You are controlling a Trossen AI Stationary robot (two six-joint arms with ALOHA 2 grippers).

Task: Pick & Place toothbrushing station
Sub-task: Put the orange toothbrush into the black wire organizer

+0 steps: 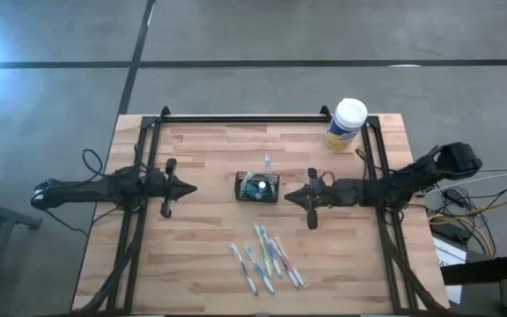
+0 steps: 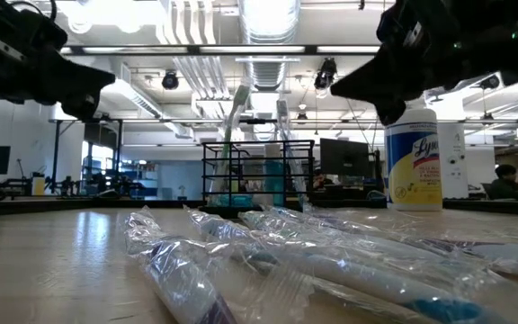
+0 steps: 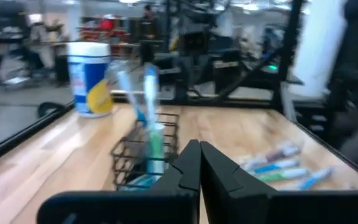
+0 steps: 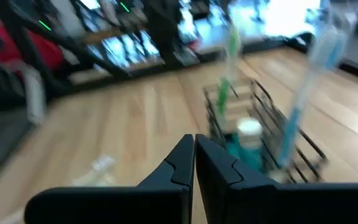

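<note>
High view: toothbrushing station [image 1: 258,187] sits upright mid-desk [image 1: 201,255], long axis running left-right btwn both arms. Left gripper [image 1: 187,187] w/ fingers together, well left of station. Right gripper [image 1: 290,195] fingers together, just right of it, not touching.

Holder [image 1: 258,187]: small black wire-mesh rectangle, low walls, sits flat and upright at table centre, long side running left-right. Contents: toothbrushes standing upright above the rim, one green-handled, one blue; white-capped teal tube lying low inside. In the low view [image 2: 259,173] it stands on the far side of the table, mesh see-through. Nothing touches it.
</note>
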